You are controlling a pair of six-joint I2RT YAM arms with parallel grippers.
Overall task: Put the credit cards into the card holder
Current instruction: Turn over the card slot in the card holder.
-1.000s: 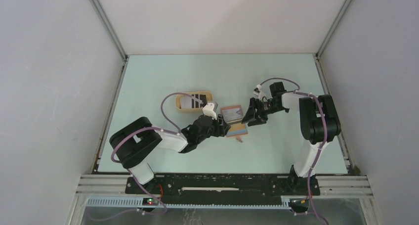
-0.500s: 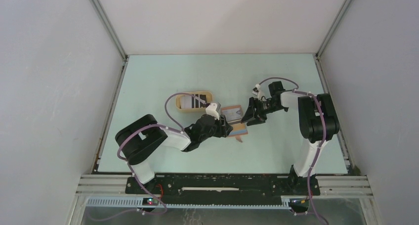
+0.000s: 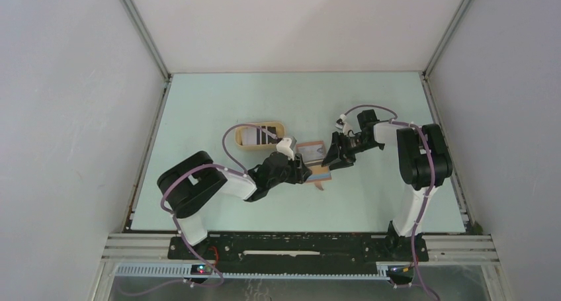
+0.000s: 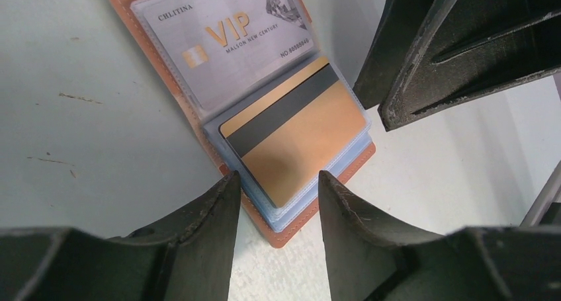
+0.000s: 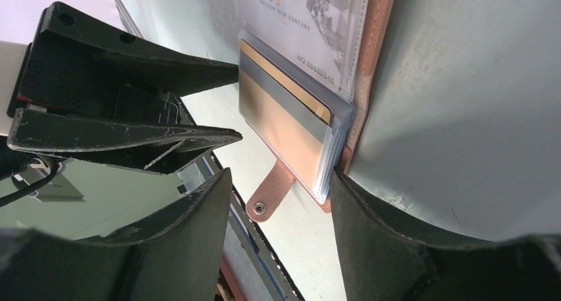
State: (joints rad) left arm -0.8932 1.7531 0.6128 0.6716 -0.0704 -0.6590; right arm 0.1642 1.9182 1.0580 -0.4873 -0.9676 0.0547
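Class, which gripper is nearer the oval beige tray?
Left. The left gripper is by the tray's right end, at the card holder's left side; the right gripper is across the holder, farther off.

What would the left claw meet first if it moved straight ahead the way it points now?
Probably the open wallet: its near corner, with the gold card on top, lies right before the left claw. Depth is hard to judge.
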